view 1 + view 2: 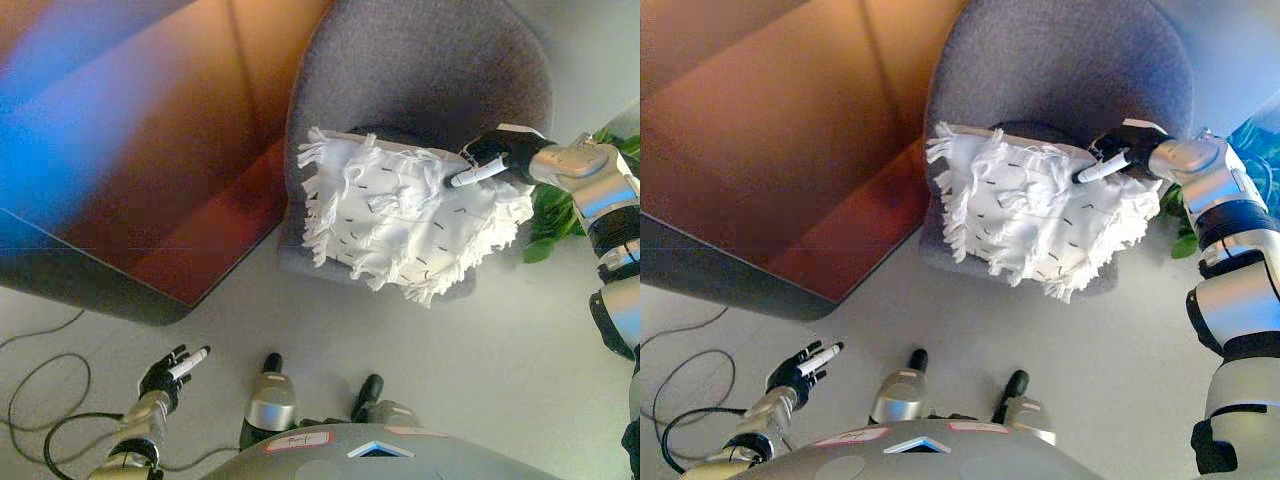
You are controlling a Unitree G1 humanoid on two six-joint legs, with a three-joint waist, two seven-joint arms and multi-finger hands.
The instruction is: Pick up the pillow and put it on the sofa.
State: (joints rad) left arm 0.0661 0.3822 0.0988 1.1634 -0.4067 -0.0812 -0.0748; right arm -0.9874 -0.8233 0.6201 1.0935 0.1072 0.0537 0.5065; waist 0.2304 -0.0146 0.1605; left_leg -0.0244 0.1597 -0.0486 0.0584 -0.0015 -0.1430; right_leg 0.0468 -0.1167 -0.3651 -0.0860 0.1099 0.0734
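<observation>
The white fringed pillow [400,215] with small dark dashes lies tilted on the seat of the grey rounded sofa chair [420,60]. Its lower fringe hangs over the seat's front edge. My right hand [492,158] rests at the pillow's upper right corner, with a straight white finger lying on the fabric and the hand closed on the pillow's edge. Down at the lower left, my left hand [170,375] hangs over the floor with relaxed fingers, holding nothing and far from the pillow.
A large dark slab-like piece of furniture [110,280] with a grey edge fills the left side, close to the chair's left flank. A green plant [555,215] stands right of the chair, behind my right arm. Grey floor [480,350] lies in front.
</observation>
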